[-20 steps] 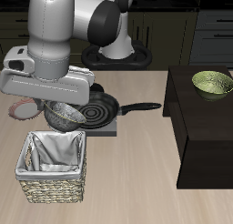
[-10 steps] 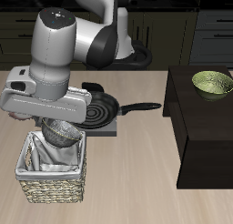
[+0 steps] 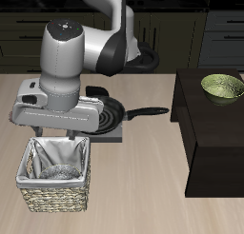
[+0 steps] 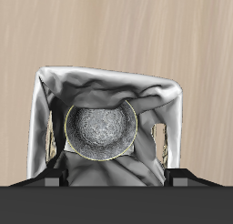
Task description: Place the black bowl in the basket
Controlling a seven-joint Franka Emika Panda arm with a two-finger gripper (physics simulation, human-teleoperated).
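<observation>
inside the woven, cloth-lined basket (image 3: 55, 192) rests the round speckled black bowl (image 4: 101, 131).

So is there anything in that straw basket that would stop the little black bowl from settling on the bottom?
Nothing visible does. The black bowl is already down inside the basket, with only the grey-white cloth lining around it. The gripper hangs just above the basket's opening.

Bulky white arm (image 3: 71, 57), rounded glossy segments, black joint bands, flat grey end effector (image 3: 52, 119) housing
</observation>
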